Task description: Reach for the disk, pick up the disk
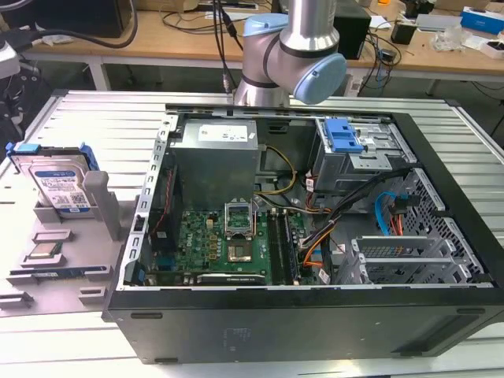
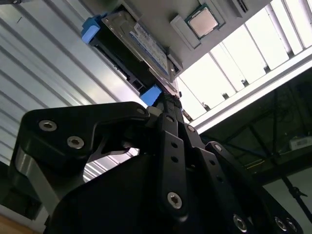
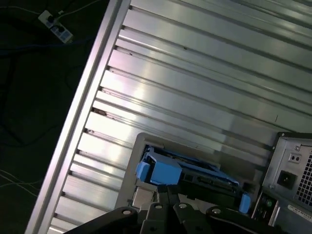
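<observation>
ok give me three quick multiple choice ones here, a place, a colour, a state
1. In the exterior view, the disk lies: A inside the computer case; B on the grey holder at the exterior view's left of the case; C held in the air.
2. The bracket around the disk is: A red; B blue; C yellow.
3. The case is: A open, motherboard showing; B shut by a side panel; C standing upright.
Answers: 1 B, it sits on the holder outside the case. 2 B, blue plastic shows at its edges. 3 A, its insides are bare to view.
</observation>
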Action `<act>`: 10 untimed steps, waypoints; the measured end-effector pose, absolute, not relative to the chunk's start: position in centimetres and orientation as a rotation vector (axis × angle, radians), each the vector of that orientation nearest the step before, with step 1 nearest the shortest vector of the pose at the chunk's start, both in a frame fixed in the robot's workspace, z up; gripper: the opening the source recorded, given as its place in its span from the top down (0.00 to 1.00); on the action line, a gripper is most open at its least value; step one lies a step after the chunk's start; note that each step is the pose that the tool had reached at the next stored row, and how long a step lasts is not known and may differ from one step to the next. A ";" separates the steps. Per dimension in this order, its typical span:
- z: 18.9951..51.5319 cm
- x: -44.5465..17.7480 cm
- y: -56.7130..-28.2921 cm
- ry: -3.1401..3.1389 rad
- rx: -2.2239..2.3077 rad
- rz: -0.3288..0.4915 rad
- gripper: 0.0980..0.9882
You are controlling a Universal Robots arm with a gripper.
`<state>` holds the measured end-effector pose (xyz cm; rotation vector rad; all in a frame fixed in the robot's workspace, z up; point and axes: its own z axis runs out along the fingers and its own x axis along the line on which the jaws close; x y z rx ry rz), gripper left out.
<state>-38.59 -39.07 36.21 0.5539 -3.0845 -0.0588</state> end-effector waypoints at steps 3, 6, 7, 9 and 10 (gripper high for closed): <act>36.2 -38.6 -39.1 -3.075 0.600 -0.059 0.99; 36.2 -38.6 -39.1 -3.067 0.640 -0.058 0.99; 36.2 -38.6 -39.1 -3.064 0.652 -0.058 0.99; 36.2 -38.6 -39.1 -3.058 0.677 -0.058 0.99; 36.2 -38.6 -39.1 -3.054 0.696 -0.058 0.99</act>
